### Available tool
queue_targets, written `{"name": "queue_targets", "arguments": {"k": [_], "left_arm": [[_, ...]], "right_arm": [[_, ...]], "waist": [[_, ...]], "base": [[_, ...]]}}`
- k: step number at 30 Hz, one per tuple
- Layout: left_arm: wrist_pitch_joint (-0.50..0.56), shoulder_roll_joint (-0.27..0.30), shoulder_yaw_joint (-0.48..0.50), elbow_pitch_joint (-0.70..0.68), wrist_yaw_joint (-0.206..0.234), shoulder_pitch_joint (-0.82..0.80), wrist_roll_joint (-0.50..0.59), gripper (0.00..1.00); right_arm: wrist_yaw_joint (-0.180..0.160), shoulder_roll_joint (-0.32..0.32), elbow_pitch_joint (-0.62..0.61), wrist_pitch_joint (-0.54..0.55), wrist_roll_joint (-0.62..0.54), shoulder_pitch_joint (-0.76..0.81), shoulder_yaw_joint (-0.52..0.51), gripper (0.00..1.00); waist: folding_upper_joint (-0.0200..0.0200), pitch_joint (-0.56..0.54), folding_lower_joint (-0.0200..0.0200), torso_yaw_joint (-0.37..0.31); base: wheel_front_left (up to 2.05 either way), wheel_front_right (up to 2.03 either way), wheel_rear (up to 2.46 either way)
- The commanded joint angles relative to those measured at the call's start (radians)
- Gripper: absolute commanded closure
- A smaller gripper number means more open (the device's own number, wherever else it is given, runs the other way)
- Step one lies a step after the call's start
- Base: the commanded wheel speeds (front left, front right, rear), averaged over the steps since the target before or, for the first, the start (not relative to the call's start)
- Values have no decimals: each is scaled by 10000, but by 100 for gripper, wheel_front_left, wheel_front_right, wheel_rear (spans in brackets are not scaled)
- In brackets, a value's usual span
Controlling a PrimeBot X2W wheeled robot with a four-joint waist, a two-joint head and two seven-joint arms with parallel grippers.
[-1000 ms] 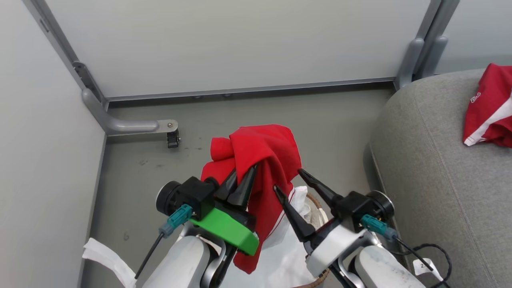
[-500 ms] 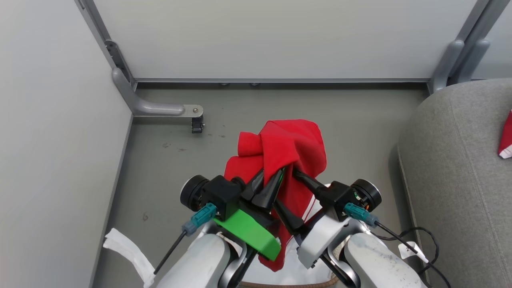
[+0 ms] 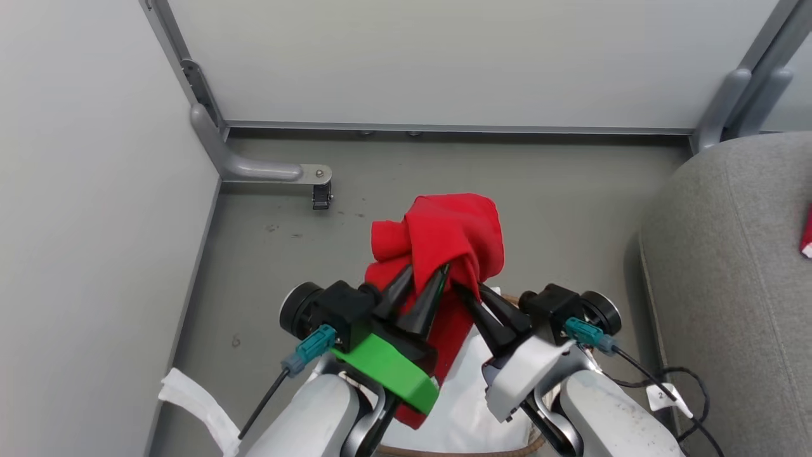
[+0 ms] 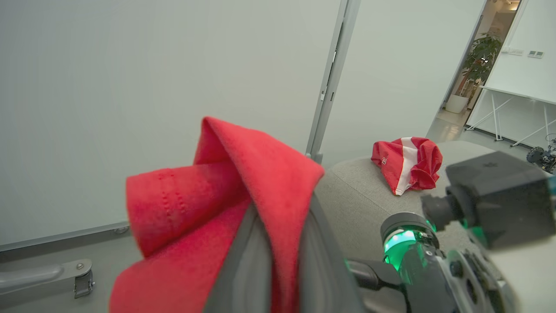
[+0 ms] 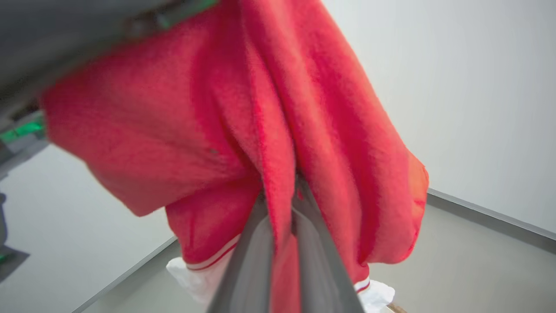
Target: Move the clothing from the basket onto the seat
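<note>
Red, soft-napped cloth, the clothing (image 3: 444,235), hangs bunched in loose folds above the basket (image 3: 457,453), pinched from both sides. The left fingers (image 3: 434,285), dark, smooth and tapering to points, stand narrow with a fold of it clamped between them. The left wrist view shows a fuzzy weave and two rows of stitching along one fold. The right fingers (image 3: 476,311), of the same shape, are likewise closed tight on a ridge of the fabric. Below them the right wrist view shows a hem with thin white stripes (image 5: 210,262).

A curved strip of the basket's brown woven-look rim shows at the bottom edge of the head view, with a crumpled white sheet (image 3: 469,400) inside it. To the right lies the seat (image 3: 729,266), grey coarse-woven upholstery with a rounded edge and a stitched seam. On it, well apart from the held piece, sits a second red garment (image 4: 406,163), crumpled, with a broad white band and a white emblem too small to read.

A glossy green plastic plate (image 3: 387,374) sits on the left wrist. A white tag (image 3: 663,398) on the right arm's black cable carries a dark mark that cannot be read.
</note>
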Motion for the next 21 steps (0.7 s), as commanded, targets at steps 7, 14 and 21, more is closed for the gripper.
{"name": "queue_targets", "arguments": {"k": [7, 14, 21], "left_arm": [[-34, 7, 586, 306, 9, 466, 589, 0], [-22, 322, 981, 321, 9, 899, 787, 0], [-22, 473, 1364, 197, 9, 1363, 894, 0]], "right_arm": [[-14, -45, -395, -48, -161, 681, -801, 100], [-14, -47, -744, -48, -253, 1013, -1218, 100], [-15, -39, -942, -48, -419, 1338, -1788, 100]], "waist": [[0, 17, 0, -1493], [0, 143, 0, -3344], [0, 174, 0, -4946]], "base": [[0, 0, 0], [0, 0, 0], [0, 0, 0]]}}
